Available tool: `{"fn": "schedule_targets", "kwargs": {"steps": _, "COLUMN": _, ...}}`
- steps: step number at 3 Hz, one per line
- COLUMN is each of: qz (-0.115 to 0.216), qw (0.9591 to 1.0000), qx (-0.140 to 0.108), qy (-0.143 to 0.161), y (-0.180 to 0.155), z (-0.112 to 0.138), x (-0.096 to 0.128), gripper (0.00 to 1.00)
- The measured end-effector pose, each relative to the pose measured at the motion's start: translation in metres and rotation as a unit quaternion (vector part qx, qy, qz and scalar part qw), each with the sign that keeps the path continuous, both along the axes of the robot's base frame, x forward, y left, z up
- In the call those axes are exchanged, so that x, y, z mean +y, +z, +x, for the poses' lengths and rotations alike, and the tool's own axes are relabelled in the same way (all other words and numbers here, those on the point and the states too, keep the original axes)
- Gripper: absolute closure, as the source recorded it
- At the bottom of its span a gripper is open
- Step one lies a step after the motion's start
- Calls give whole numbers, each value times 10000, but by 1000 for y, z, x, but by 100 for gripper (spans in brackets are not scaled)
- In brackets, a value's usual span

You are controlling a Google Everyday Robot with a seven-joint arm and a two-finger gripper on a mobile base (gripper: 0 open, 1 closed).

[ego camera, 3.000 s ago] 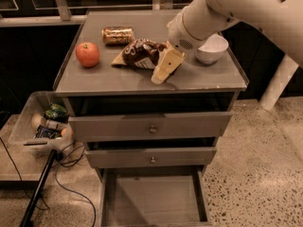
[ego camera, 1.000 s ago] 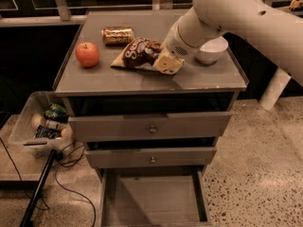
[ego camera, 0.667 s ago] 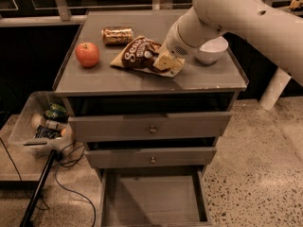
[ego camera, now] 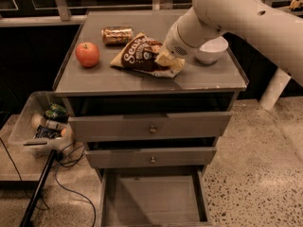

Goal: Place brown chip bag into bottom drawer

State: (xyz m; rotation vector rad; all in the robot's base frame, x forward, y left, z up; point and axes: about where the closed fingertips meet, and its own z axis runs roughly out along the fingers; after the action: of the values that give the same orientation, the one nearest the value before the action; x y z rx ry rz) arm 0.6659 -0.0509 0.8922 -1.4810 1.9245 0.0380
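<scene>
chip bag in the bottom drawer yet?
No, the brown chip bag is on the cabinet top, the gripper at its edge; the bottom drawer stands open below.

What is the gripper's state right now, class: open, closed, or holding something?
The gripper: closed on the right end of the brown chip bag, just above the cabinet top.

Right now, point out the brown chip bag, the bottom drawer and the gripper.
brown chip bag (ego camera: 139, 55), camera view, dark lettered centre.
bottom drawer (ego camera: 156, 200), camera view, bare grey floor.
gripper (ego camera: 168, 60), camera view, tip at the bag's right end.
</scene>
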Motion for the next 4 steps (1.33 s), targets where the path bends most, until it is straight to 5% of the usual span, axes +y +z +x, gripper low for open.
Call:
{"fn": "schedule_targets", "kwargs": {"steps": 1, "qz": 84, "qw": 9999, "qx": -21, "qy": 97, "y": 7, "z": -4, "x": -1, "gripper": 100}}
{"fn": "schedule_targets", "kwargs": {"steps": 2, "qz": 308, "qw": 9991, "qx": -184, "qy": 247, "y": 25, "z": -34, "x": -16, "gripper": 100}}
{"fn": "schedule_targets", "kwargs": {"steps": 4, "qz": 873, "qw": 9922, "qx": -772, "qy": 442, "y": 68, "z": -139, "x": -60, "gripper": 100}}
